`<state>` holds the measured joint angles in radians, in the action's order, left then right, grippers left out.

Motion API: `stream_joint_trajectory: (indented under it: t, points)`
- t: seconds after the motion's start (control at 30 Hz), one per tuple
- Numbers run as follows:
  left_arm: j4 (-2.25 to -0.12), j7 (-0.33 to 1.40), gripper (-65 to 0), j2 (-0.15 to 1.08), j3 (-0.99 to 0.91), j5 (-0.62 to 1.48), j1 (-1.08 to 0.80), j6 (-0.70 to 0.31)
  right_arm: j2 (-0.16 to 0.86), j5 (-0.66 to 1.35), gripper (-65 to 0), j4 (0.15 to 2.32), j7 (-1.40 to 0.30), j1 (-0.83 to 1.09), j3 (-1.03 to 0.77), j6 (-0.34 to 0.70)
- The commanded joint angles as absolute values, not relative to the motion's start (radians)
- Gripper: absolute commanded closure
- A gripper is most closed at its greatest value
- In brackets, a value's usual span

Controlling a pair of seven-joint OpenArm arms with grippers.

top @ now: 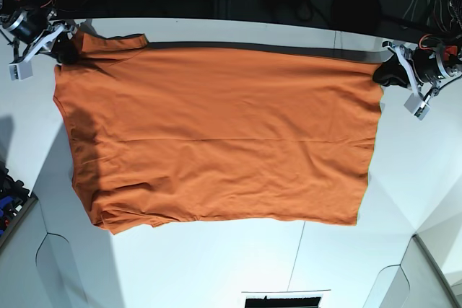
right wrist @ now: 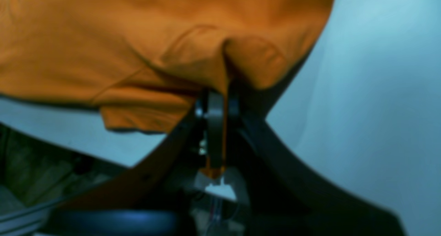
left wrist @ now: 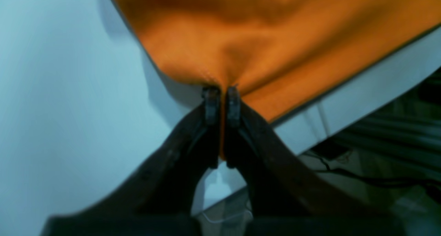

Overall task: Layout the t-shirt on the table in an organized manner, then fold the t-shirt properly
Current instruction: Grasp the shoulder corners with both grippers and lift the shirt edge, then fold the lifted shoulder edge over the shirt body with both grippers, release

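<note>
T-shirt: the t-shirt (top: 216, 142) is spread wide between the two grippers, burnt-orange, its far edge held up off the table.
Cloth state: the broad middle is smooth with 1 faint crease running left to right; the near left corner is doubled up in small folds; a sleeve shows at the far left corner.
Left end effector: the left end effector (left wrist: 222, 91) sits at the far right corner of the shirt in the base view, fingers pressed together with a thin strip of orange cloth pinched between them.
Right end effector: the right end effector (right wrist: 220, 101) sits at the far left corner by the sleeve, fingers closed on a bunched fold of the cloth.
Tension: the fabric puckers into a point at each grip.
Table: white and bare near the shirt, with a thin dark seam on the near side.
Wrist views: both blurred.
</note>
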<state>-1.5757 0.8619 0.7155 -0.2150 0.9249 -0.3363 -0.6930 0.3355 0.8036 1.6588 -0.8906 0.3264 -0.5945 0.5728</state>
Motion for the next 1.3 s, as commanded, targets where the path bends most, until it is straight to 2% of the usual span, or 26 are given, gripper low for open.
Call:
stream_joint_trajectory:
  t: [0.0,0.17,0.43,0.83,0.87,0.97,1.03,1.1,1.27]
  points:
    - [-1.592,0.84,0.0,0.741,-0.224,0.931,-0.319,-0.698,0.352,0.818,0.0,1.678,-0.868,0.304,-0.603,0.574]
    - [-1.591,0.793,0.0,0.739,-0.224,0.916,-0.279,-0.698,0.352,0.808,0.0,1.677,-0.867,0.209,-0.602,0.58]
    - [-1.575,0.612,0.0,0.737,-0.223,0.762,-0.229,-0.698,0.352,0.741,0.0,1.611,-0.83,0.039,-0.569,0.58]
    - [-1.317,0.548,0.0,0.692,-0.106,0.706,0.003,-0.698,0.346,0.67,0.0,1.347,-0.795,-0.214,-0.403,0.579]
    - [-1.293,0.535,-0.9,0.691,-0.091,0.691,0.024,-0.698,0.346,0.655,0.0,1.332,-0.791,-0.225,-0.394,0.576]
    - [-1.225,0.521,-16.0,0.69,-0.055,0.676,0.076,-0.698,0.346,0.643,-0.1,1.307,-0.785,-0.236,-0.378,0.572]
    - [-1.193,0.516,-25.5,0.688,-0.044,0.678,0.099,-0.698,0.346,0.643,-17.1,1.305,-0.785,-0.235,-0.377,0.571]
    - [-1.179,0.518,-28.6,0.687,-0.044,0.68,0.117,-0.698,0.346,0.643,-28.4,1.305,-0.785,-0.236,-0.377,0.565]
    - [-1.203,0.609,-28.5,0.688,-0.103,0.756,0.13,-0.698,0.346,0.666,-29.7,1.317,-0.825,-0.235,-0.433,0.552]
